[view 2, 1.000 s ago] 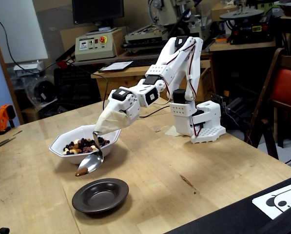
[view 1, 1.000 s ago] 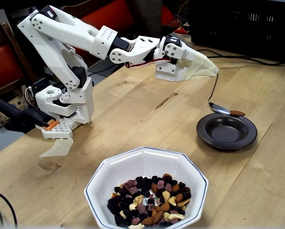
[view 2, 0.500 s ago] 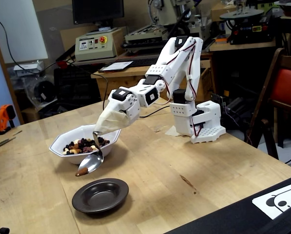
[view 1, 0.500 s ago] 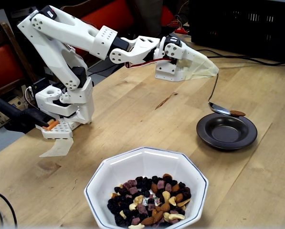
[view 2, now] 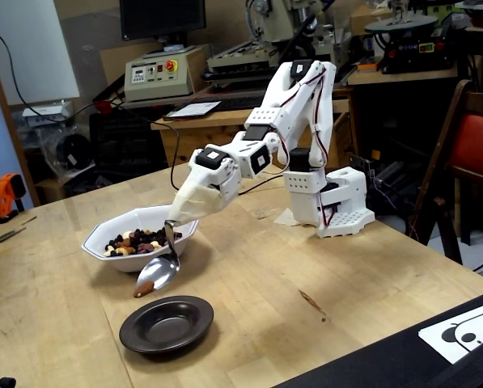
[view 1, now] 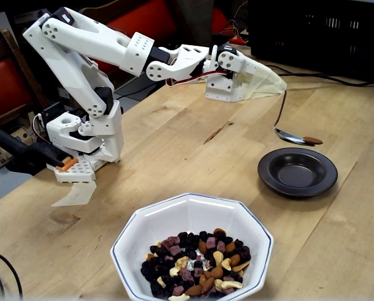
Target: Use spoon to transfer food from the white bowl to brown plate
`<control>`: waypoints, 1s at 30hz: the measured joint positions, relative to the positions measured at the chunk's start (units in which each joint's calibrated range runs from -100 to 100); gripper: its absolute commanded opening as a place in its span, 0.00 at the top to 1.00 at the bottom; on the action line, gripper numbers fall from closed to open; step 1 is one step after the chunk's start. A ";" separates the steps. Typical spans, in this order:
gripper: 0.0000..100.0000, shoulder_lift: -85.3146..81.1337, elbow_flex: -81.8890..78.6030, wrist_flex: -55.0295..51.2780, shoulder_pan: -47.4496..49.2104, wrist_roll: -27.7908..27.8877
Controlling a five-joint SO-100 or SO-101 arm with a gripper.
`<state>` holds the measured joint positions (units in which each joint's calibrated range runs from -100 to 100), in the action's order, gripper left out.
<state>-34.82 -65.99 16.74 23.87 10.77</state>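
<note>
In a fixed view, a shiny metal spoon (view 1: 292, 135) carrying 1 almond (view 1: 312, 140) hangs above the glossy dark plate (view 1: 297, 171) on the wooden tabletop (view 1: 193, 157); a pale cover hides the fingers (view 1: 268, 84), so their state cannot be told. The octagonal white bowl (view 1: 174, 216) holds the food (view 1: 196, 263).

Another fixed view shows the spoon (view 2: 158, 273) between bowl (view 2: 120, 252) and plate (view 2: 167, 323).

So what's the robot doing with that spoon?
The white robot arm's tool, wrapped in a pale cover, holds a spoon by its handle. One almond sits on the spoon's tip, hovering just above the brown plate, which has no food in it yet. The rest of the food is in the white bowl nearby. It looks ready to tip the nut onto the plate.
</note>
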 measured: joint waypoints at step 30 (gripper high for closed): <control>0.98 0.00 0.00 0.00 -0.15 -5.23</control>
<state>-34.82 -65.99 16.74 23.72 5.54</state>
